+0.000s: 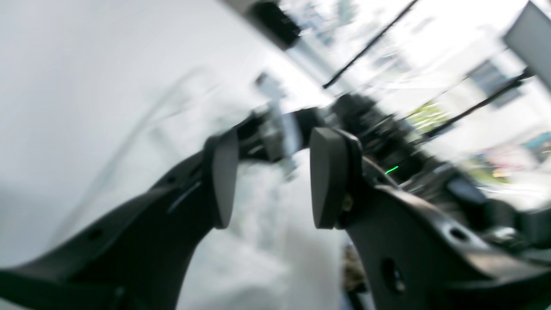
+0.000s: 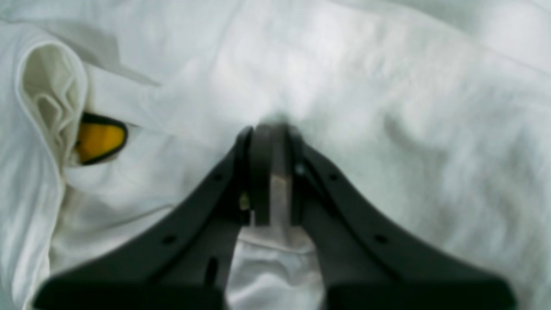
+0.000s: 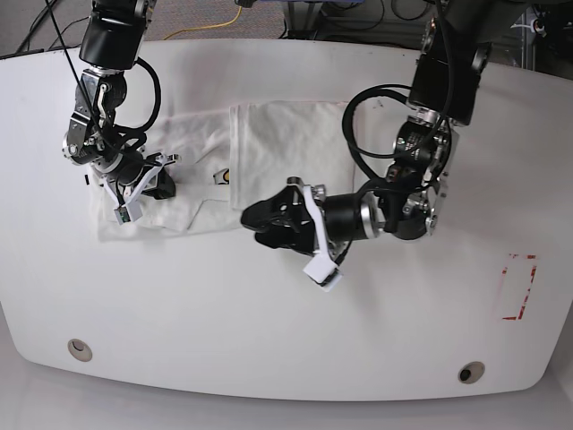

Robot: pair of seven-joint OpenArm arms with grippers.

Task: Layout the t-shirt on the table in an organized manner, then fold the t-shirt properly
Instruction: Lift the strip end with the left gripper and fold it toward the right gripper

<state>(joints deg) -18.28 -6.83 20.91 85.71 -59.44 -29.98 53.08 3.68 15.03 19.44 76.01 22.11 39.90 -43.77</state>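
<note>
Soft shirt partly folded on the table, pinched at one side only.

At the left of the base view the right gripper (image 3: 134, 193) is seen clenched on a fold of the shirt (image 3: 286, 134), which lies on the table (image 3: 269, 313); further right, the left gripper (image 1: 273, 189) is held apart with nothing between its pads. The cloth is judged light, limp and easily creased, best taken at hems or corners.

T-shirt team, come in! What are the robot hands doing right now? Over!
Right gripper shut on the t-shirt. Left gripper open, holding nothing, above the shirt's near edge. Shirt partly folded on the table. Nothing in the way.
</note>
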